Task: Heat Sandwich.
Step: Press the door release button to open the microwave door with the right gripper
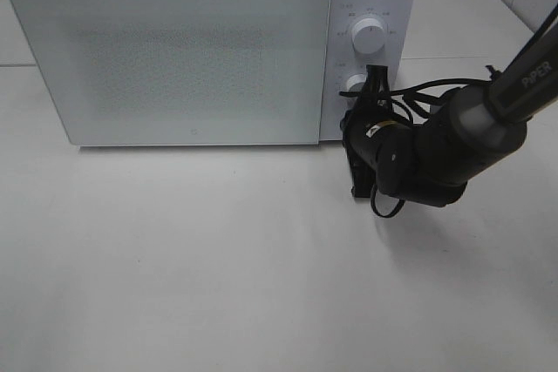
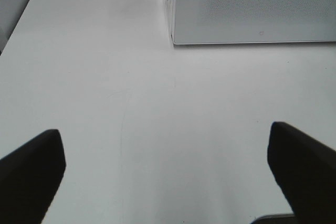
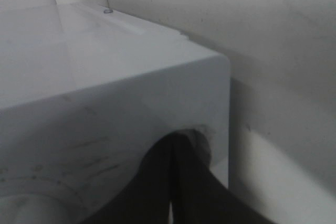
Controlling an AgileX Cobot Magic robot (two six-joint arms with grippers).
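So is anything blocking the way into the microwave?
Yes: its door is shut across the front. The right gripper sits at the lower knob beside the door. No sandwich shows anywhere.

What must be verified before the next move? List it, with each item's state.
1. Microwave door closed: ok.
2. Sandwich inside: cannot tell, no view shows it.
3. Right jaws at the lower knob: ok, pressed together.
4. Grip on that knob: cannot tell.
5. Left jaws spread wide, empty, above the table: ok.
6. Upper knob setting: cannot tell.
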